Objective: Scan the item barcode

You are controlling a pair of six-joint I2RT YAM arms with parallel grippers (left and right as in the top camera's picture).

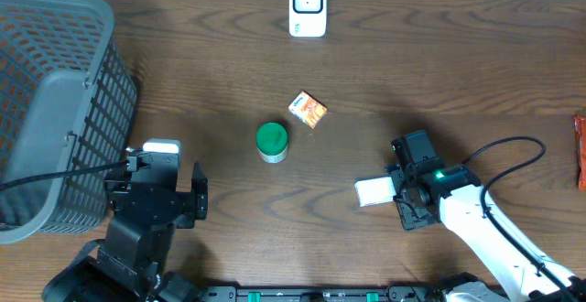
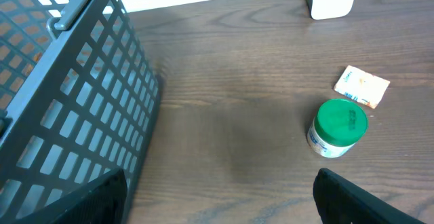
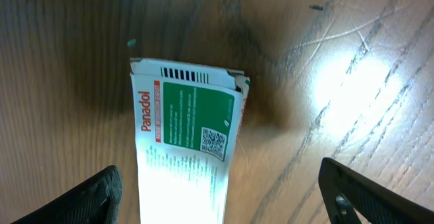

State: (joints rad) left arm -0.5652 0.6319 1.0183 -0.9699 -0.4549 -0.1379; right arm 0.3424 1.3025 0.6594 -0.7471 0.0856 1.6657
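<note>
My right gripper (image 3: 218, 187) hangs wide open and empty over the Panadol box (image 3: 183, 149), which lies flat directly beneath, between my fingers, so I judge this the pickup step: next I lower, close on its long sides, then carry it to the scanner (image 1: 308, 6), well apart from me

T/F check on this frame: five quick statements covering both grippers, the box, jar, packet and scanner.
1. The right gripper is shut on the Panadol box. False: its jaws are open and the box lies on the table between them, not gripped.
2. The green-lidded jar stands upright on the table. True.
3. The left gripper is open and empty. True.
4. The small orange packet lies inside the basket. False: it lies on the table, close to the jar.
5. The white scanner stands at the table's far edge. True.
</note>
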